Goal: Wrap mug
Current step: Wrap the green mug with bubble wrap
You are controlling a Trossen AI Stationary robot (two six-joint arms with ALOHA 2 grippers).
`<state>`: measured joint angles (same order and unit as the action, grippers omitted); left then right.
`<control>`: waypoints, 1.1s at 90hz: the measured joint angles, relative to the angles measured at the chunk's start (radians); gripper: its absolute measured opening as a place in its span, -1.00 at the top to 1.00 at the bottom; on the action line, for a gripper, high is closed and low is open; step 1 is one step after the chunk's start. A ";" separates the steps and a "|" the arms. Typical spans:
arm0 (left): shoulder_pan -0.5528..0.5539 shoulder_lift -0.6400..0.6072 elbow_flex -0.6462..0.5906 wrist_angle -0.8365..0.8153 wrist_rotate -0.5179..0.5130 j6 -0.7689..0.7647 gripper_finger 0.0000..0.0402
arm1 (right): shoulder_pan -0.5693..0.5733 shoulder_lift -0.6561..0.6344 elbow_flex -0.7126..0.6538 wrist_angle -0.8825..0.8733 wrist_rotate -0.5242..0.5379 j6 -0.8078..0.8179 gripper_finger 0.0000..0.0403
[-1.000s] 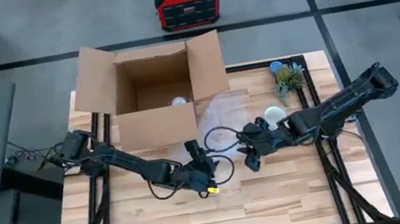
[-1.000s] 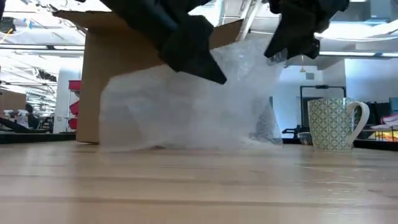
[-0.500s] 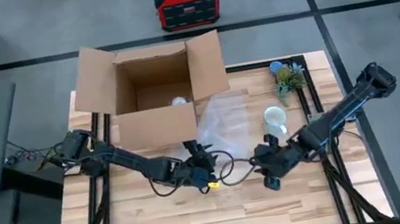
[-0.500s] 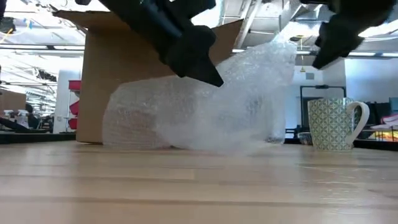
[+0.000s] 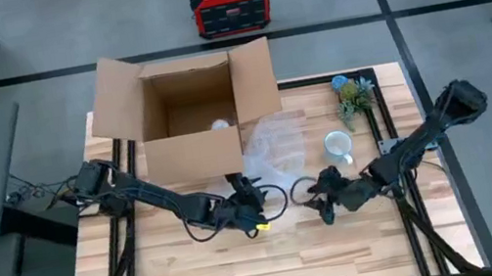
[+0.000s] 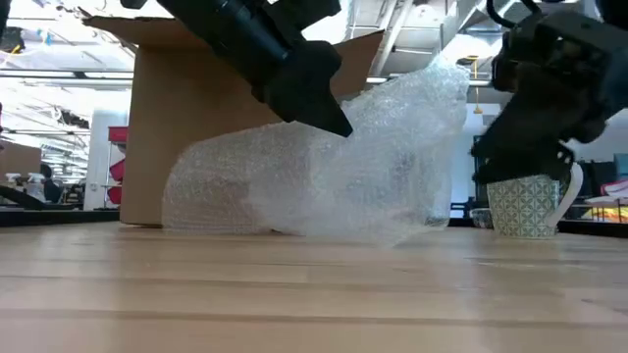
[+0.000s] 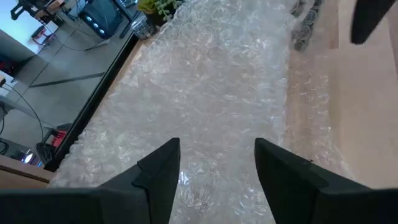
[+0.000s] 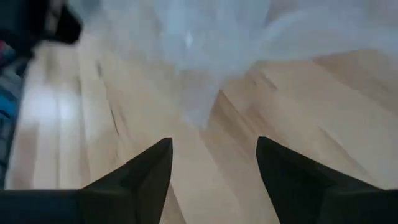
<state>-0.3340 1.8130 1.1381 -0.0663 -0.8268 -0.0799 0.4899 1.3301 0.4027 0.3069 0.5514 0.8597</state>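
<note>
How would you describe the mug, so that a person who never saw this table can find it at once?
Start from the big open cardboard box at the back of the wooden table. To its right, past the clear bubble wrap, stands the mug, just in front of a small green plant. It is the only cup there: white, with a green pattern and a handle.

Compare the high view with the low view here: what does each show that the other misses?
Only the high view shows the red power unit on the floor, the small plant at the table's far right corner, and the box's open inside.

Only the low view shows the mug's green pattern and the room behind the table.

Both show the cardboard box, the bubble wrap, the mug, the left gripper at the wrap's near edge, and the right gripper near the mug, both open and empty.
</note>
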 joint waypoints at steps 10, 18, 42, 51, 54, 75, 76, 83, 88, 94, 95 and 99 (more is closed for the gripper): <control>0.000 0.000 0.000 0.015 0.000 0.000 0.08 | -0.017 0.000 0.000 0.030 -0.004 -0.041 -0.04; 0.000 0.000 0.000 0.020 0.000 0.000 0.08 | -0.022 0.010 0.009 0.030 -0.004 -0.077 -0.02; 0.000 0.000 0.000 0.024 0.002 -0.004 0.08 | -0.030 0.227 0.107 0.075 0.012 -0.129 -0.02; 0.000 0.000 0.000 0.023 0.002 -0.005 0.08 | -0.041 0.312 0.156 0.075 0.048 -0.121 0.03; -0.002 0.000 0.000 0.023 0.001 -0.007 0.08 | -0.043 0.333 0.171 0.076 0.058 -0.111 0.07; -0.035 -0.037 0.034 0.016 0.003 -0.003 0.08 | -0.043 0.390 0.257 0.067 0.077 -0.122 0.76; -0.038 -0.041 0.037 0.013 0.002 0.001 0.08 | -0.042 0.388 0.258 0.067 0.077 -0.124 0.80; -0.061 -0.067 0.076 0.014 0.000 0.026 0.08 | -0.028 0.356 0.259 0.055 0.073 -0.123 0.95; -0.078 -0.089 0.099 -0.001 -0.001 0.045 0.08 | -0.022 0.314 0.258 0.024 0.028 -0.093 0.95; -0.097 -0.117 0.119 0.000 0.000 0.070 0.08 | -0.019 0.249 0.259 -0.040 -0.081 -0.050 0.96; -0.100 -0.122 0.121 0.000 0.000 0.074 0.08 | -0.018 0.238 0.259 -0.053 -0.103 -0.042 0.96; -0.109 -0.140 0.129 -0.002 0.000 0.087 0.08 | -0.014 0.198 0.259 -0.093 -0.205 -0.009 0.98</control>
<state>-0.4430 1.6727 1.2666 -0.0685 -0.8272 0.0070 0.4757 1.5277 0.6621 0.2137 0.3467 0.8510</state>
